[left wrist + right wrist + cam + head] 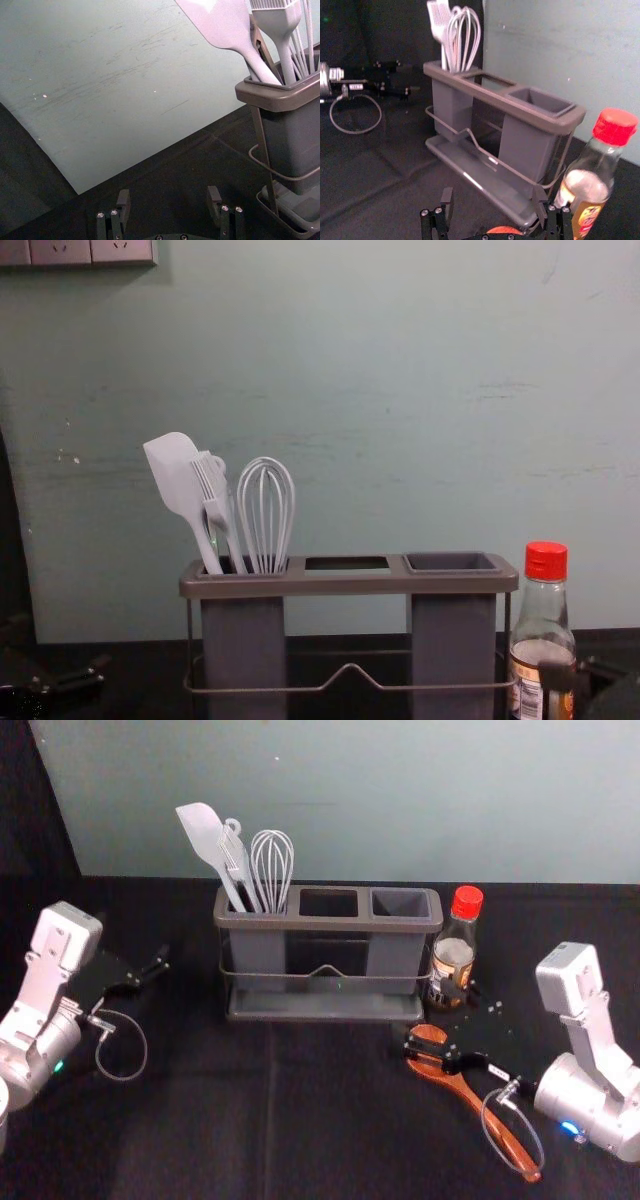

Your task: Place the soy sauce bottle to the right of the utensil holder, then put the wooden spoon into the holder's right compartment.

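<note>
Bottle (453, 956) at the holder's (325, 924) right end, spoon (466, 1092) on the table (200, 1120)

Nearest me is the spoon's handle, slanting from the near right up to its bowl, which lies in front of the holder's right end. My right gripper (426, 1015) is over by that bowl and the bottle, its fingers spread and pinching nothing; its cable (487, 1117) loops across my view of the handle. My left gripper (152, 972) is parked well off the holder's left side, fingers also spread.

The bottle stands upright, red cap up, just beside the holder; from here I can't tell whether they touch. In the holder's left compartment I see a spatula (203, 832), a brush (212, 490) and a whisk (272, 865), heads up. Behind everything is a pale wall (400, 820), with a socket panel (90, 250) high on the left in my chest view.
</note>
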`<state>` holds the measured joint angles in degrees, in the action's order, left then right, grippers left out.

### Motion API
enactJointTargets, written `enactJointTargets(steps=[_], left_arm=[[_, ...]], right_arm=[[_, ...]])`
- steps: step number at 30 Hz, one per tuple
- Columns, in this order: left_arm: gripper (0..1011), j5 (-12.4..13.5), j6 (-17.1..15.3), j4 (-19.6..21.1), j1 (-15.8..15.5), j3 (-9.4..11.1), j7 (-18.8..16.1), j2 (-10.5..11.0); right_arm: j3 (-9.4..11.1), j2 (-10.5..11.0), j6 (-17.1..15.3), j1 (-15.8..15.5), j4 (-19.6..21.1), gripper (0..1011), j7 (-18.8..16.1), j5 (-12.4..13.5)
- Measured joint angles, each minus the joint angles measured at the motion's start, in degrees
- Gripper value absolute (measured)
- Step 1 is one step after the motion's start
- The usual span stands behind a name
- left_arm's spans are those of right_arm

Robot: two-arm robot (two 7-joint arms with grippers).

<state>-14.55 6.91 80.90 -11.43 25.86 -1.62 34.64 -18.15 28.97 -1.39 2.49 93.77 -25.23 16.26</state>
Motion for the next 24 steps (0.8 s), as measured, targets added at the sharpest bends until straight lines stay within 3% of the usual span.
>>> enactJointTargets(steps=[6, 24], left_arm=[[1005, 0.0, 0.0, 0.0, 0.0, 0.0, 0.0, 0.0], [1005, 0.0, 0.0, 0.0, 0.0, 0.0, 0.0, 0.0]], right_arm=[[-1.1, -0.2, 0.5, 0.6, -1.9, 1002, -0.5, -0.6], [-1.0, -0.2, 0.4, 0.6, -1.8, 1002, -0.5, -0.5]])
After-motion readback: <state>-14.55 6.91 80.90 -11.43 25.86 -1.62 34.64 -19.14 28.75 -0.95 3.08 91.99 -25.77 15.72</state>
